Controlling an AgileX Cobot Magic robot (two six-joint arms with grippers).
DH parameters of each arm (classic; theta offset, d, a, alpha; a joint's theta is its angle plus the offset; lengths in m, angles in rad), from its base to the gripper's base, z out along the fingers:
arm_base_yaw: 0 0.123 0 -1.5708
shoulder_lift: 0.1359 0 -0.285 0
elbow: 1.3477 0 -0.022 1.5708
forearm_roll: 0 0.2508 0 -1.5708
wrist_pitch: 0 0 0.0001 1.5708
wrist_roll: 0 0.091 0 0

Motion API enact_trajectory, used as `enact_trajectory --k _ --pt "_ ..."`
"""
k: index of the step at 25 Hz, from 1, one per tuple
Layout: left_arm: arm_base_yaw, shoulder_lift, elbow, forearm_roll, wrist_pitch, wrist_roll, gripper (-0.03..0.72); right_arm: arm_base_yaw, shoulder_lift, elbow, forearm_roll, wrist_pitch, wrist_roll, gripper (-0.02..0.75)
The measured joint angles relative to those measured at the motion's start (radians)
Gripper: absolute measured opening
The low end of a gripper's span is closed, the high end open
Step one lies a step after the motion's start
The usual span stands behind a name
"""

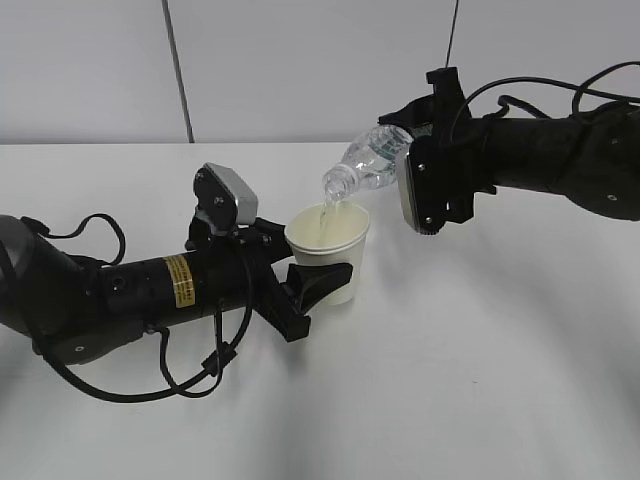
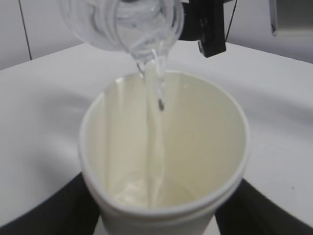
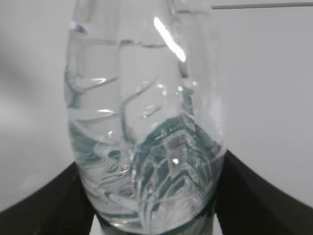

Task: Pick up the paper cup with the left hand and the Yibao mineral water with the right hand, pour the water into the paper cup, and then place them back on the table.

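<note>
The cream-white paper cup (image 1: 338, 262) is held upright just above the table (image 1: 480, 380), with my left gripper (image 1: 312, 285) around its lower body. My right gripper (image 1: 418, 172) is shut on the Yibao mineral water (image 1: 372, 162), which is tilted mouth-down to the left over the cup. A thin stream of water (image 1: 325, 212) runs from the mouth into the cup. The left wrist view looks into the paper cup (image 2: 205, 147): the stream (image 2: 154, 103) falls from the bottle mouth (image 2: 128, 24) and a little water pools at the bottom. In the right wrist view the bottle (image 3: 146, 122) fills the space between both black fingers (image 3: 44, 208).
A grey wall with a dark vertical seam (image 1: 178, 70) stands behind the white table. The left arm's cables (image 1: 190, 375) loop over the tabletop at the front left. The right arm (image 1: 560, 160) reaches in from the right edge.
</note>
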Motion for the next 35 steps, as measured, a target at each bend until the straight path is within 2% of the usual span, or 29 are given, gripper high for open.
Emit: enact_trajectory --k 35 --pt "0.000 0.000 0.000 0.001 0.007 0.000 0.424 0.000 0.000 0.000 0.037 -0.002 -0.064 0.489"
